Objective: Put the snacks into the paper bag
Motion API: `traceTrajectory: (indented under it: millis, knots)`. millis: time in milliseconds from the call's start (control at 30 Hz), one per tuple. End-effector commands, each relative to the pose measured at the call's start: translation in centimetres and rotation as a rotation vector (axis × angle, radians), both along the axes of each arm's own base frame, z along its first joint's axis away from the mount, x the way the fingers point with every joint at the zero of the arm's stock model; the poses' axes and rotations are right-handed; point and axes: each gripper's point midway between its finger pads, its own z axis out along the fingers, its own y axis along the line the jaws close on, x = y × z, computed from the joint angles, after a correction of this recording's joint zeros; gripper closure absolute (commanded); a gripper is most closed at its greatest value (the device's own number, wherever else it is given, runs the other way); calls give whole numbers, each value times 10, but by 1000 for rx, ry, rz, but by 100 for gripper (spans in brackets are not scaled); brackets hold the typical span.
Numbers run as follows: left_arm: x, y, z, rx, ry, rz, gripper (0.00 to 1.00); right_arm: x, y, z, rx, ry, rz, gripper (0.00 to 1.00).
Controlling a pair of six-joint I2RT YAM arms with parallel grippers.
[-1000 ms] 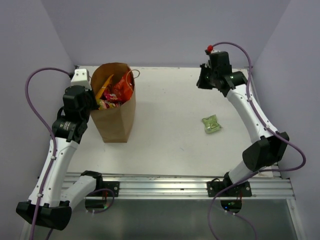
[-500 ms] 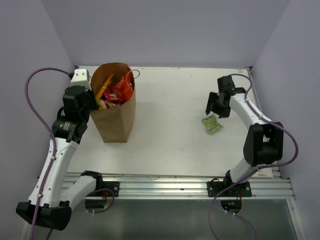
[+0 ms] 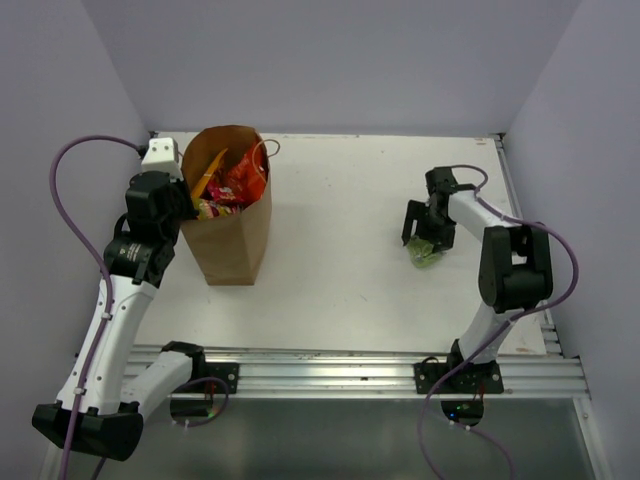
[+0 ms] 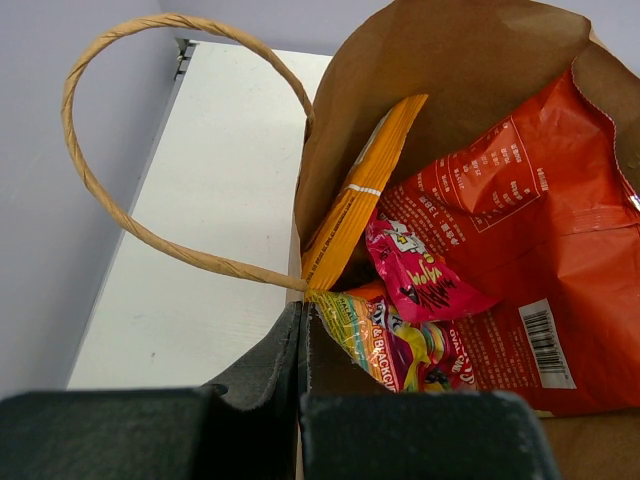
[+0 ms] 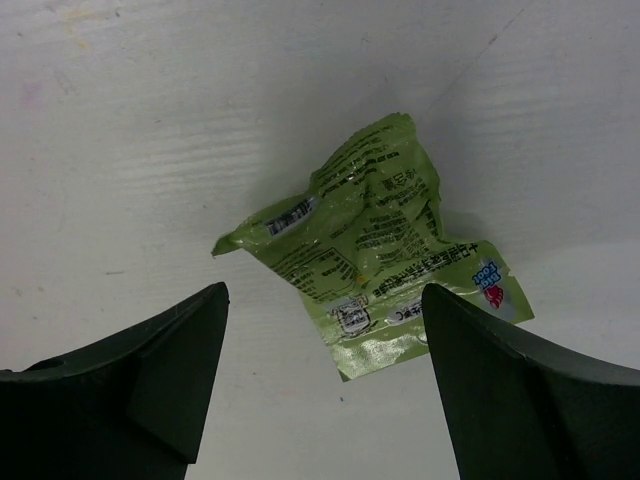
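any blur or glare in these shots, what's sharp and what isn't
Right wrist view: crinkled green snack packet sharp, glints on its film, right gripper's dark fingers soft-edged. Left wrist view: print on the large orange-red chip bag legible. Top view: even light, no harsh shadows on the white table.

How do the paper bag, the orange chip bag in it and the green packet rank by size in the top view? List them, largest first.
1. paper bag
2. orange chip bag, only its top showing, so its full size is unsure
3. green packet, clearly smallest
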Motion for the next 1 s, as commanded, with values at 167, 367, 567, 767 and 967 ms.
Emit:
traceTrajectory:
  millis: [167, 367, 567, 767, 967]
  knots:
    - [2, -5, 15, -4, -41, -25, 100, 3, -14, -28, -76, 38, 0, 18]
    - [1, -4, 17, 3, -43, -19, 100, -2, -10, -55, -53, 108, -4, 21]
    - [-1, -2, 15, 6, -39, -13, 100, -11, -7, -63, -39, 128, 14, 88]
    - [0, -3, 15, 4, -38, -17, 100, 5, 1, -21, 3, 0, 81, 100]
    - [2, -5, 14, 3, -35, -23, 100, 59, 60, 127, 136, -359, 226, 100]
